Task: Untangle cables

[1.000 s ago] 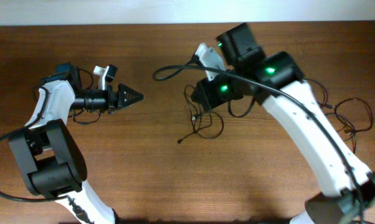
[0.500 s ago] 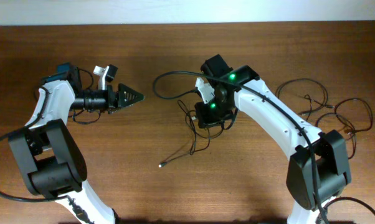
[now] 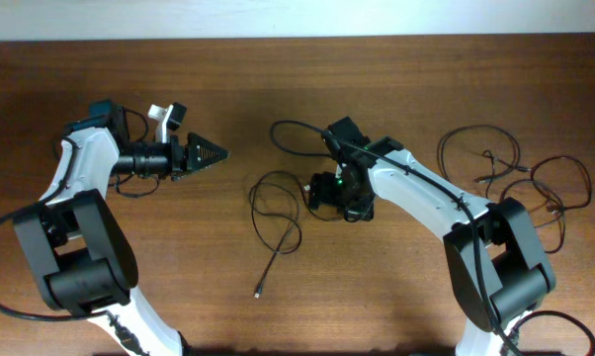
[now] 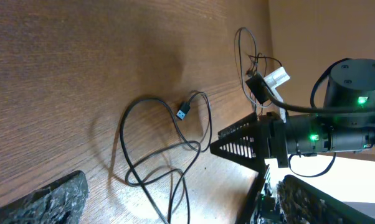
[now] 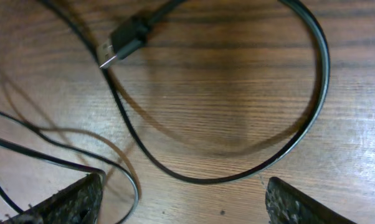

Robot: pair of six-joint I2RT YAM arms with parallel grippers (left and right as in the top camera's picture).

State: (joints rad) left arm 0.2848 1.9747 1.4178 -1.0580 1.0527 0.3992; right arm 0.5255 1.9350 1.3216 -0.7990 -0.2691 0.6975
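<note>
the overhead camera hangs above the table [image 3: 179, 287] and looks straight down, far enough off to take in both arms and a pale strip of wall [image 3: 278, 18] along the top edge. the left wrist camera rides on the left arm [image 3: 90, 163], rolled on its side, so the wood stands along the left of its picture. it faces across the table toward the right arm [image 4: 337, 134]. the right wrist camera sits very low, facing down at the wood, its own fingers [image 5: 69, 202] in the bottom corners. overhead and left wrist share the right arm and the looped cable [image 3: 252, 198] beside it. the right wrist shows a cable plug [image 5: 122, 40] close up.
</note>
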